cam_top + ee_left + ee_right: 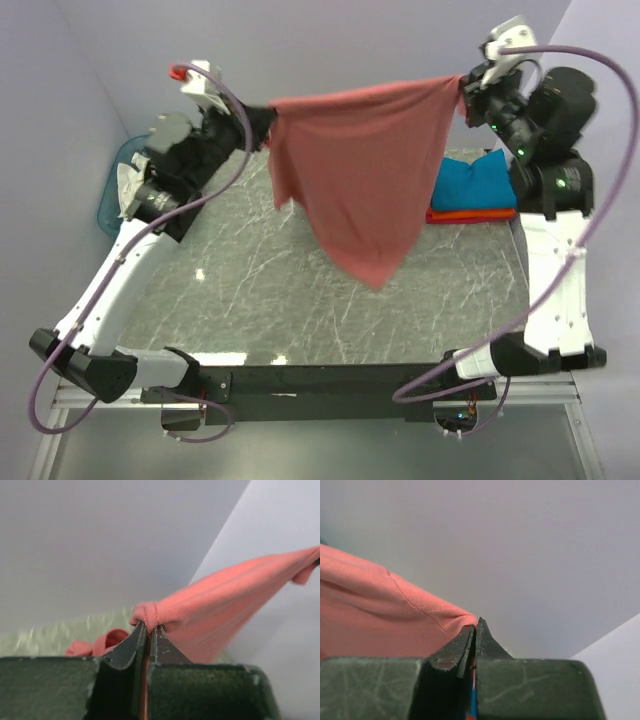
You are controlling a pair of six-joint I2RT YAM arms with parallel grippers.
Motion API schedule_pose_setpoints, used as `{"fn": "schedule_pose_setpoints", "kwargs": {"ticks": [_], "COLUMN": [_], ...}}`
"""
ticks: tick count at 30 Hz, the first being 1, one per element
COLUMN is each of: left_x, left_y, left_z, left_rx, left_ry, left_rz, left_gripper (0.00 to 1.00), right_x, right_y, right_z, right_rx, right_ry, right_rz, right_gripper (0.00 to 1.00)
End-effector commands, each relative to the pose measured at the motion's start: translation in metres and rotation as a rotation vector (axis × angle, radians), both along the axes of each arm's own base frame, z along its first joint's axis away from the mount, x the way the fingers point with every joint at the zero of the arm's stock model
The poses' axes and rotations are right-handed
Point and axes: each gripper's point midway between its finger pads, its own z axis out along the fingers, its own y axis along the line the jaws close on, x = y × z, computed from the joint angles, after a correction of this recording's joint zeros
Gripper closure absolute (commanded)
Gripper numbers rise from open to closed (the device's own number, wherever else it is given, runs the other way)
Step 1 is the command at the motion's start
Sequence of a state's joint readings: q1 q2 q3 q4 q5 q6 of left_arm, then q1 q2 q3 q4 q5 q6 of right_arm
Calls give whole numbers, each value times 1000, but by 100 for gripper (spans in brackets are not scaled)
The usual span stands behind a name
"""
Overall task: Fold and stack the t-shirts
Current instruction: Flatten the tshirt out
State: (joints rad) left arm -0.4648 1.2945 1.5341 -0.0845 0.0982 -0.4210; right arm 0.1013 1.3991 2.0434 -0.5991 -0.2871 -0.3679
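**Item 1: dusty-red t-shirt** (365,170). We hold it aloft over the far half of the table (250,300). Its top edge is drawn taut from 10 o'clock to 2 o'clock in the top view. The body hangs skewed, tapering to one point toward 6 o'clock. We cannot tell whether that tip touches the surface.

**Item 2: left gripper** (262,118). The jaws are pinched fully together on a bunched hem corner of the red shirt. The bite is shallow, at the very tips.

**Item 3: right gripper** (466,88). The jaws are likewise clamped tight on the opposite corner, with cloth at the tips only.

**Item 4: teal-blue folded shirt** (475,183) on the orange folded shirt (470,215). The stack sits at 3 o'clock on the table, with its left end hidden behind the hanging cloth.

**Item 5: basket** (112,190). It stands on the table at 10 o'clock.

**Handling note, our judgement.** The step in hand is laying the red shirt flat for folding.
- We should lower both grippers level and together, so the hanging point lands first.
- We should then draw toward 6 o'clock, so the body unrolls smooth.
- We should keep the cloth to the 9 o'clock side of the stack.
- The grips are shallow, so we should not widen the span further
- The skewed drape suggests the held corners may not match
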Motion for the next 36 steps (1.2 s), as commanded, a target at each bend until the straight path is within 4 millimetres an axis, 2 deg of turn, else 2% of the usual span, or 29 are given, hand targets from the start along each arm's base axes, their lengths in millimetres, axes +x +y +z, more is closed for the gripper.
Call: {"fn": "schedule_pose_setpoints", "kwargs": {"ticks": [1, 3, 5, 6, 7, 9, 10, 12, 13, 14, 15, 16, 18, 19, 20, 22, 23, 24, 25, 26, 27, 29, 30, 32, 33, 34, 36], "left_x": [-53, -57, -62, -71, -60, -66, -58, -61, -65, -73, -80, -90, -110, -124, -135, -150, -156, -162, -168, -172, -177, -183, -179, -181, -180, -175, -167], "left_y": [15, 22, 29, 37, 35, 43, 40, 39, 39, 34, 31, 31, 21, 23, 18, 24, 24, 27, 29, 29, 29, 35, 41, 51, 54, 59, 63], "left_z": [104, 99, 72, 66, 23, -12, -69, -119, -169, -189, -210, -248, -273, -301, -307, -325, -327, -322, -330, -329, -325, -329, -318, -322, -311, -308, -298], "left_rx": [-80, -75, -56, -58, -19, -21, 13, -15, -4, -40, -47, -47, -132, -154, -202, -222, -240, -256, -256, -279, -294, -285, -290, -243, -250, -248, -252], "left_ry": [-280, -279, -245, -241, -161, -97, 12, 131, 231, 302, 355, 445, 542, 603, 656, 715, 735, 730, 765, 780, 772, 819, 789, 809, 788, 767, 746], "left_rz": [-56, -27, -6, 12, 24, 44, 47, 41, 39, 0, -22, -32, -105, -121, -156, -152, -155, -158, -155, -159, -174, -141, -104, -45, -27, 6, 43], "left_gripper": [100, 100, 100, 100, 100, 100, 100, 100, 100, 100, 100, 100, 99, 99, 99, 96, 96, 89, 81, 62, 52, 32, 20, 12, 9, 9, 8], "right_x": [-64, -76, -91, -96, -101, -109, -120, -137, -146, -163, -172, -186, -214, -227, -240, -248, -253, -261, -262, -265, -269, -264, -258, -249, -246, -239, -219], "right_y": [-9, -4, 2, 12, 17, 29, 45, 61, 68, 86, 93, 102, 126, 128, 134, 134, 134, 134, 137, 135, 138, 140, 138, 138, 138, 134, 136], "right_z": [86, 83, 60, 48, 27, -13, -53, -107, -155, -180, -206, -251, -297, -335, -348, -362, -364, -368, -367, -370, -373, -376, -376, -368, -364, -358, -346], "right_rx": [22, 1, -28, -57, -72, -121, -135, -192, -199, -199, -224, -233, -293, -323, -362, -404, -427, -462, -478, -501, -531, -568, -591, -604, -606, -602, -523], "right_ry": [-284, -300, -266, -246, -201, -124, -51, 36, 125, 166, 200, 296, 385, 465, 464, 463, 463, 487, 498, 520, 530, 550, 554, 528, 511, 484, 452], "right_rz": [-9, 28, 76, 136, 177, 262, 377, 526, 598, 710, 762, 824, 949, 988, 1045, 1076, 1098, 1128, 1146, 1162, 1179, 1165, 1131, 1099, 1079, 1036, 921], "right_gripper": [100, 100, 100, 100, 100, 100, 100, 100, 100, 100, 100, 100, 100, 100, 100, 100, 100, 98, 94, 76, 64, 38, 34, 27, 26, 24, 23]}}
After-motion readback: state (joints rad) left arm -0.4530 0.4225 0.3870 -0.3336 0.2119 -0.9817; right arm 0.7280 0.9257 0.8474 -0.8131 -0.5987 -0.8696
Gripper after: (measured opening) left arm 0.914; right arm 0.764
